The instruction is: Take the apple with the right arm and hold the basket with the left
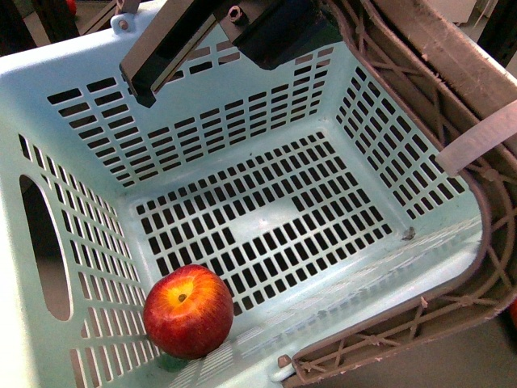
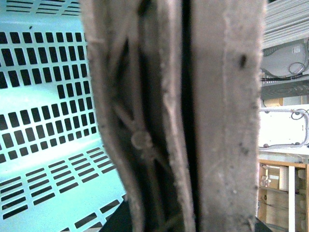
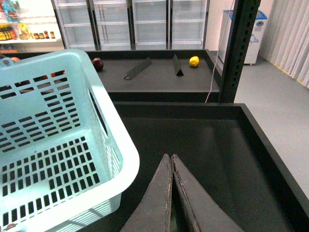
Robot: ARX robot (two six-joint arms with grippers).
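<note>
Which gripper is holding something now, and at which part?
The right gripper is shut and empty. The left gripper apparently holds the basket by its brown handles; its fingers are hidden.

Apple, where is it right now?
In the front view, the apple sits inside the basket, on its slotted floor in the near-left corner.

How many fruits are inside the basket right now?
1: the apple sits in the near-left corner of the basket, seen from the front view. None seems hidden.
</note>
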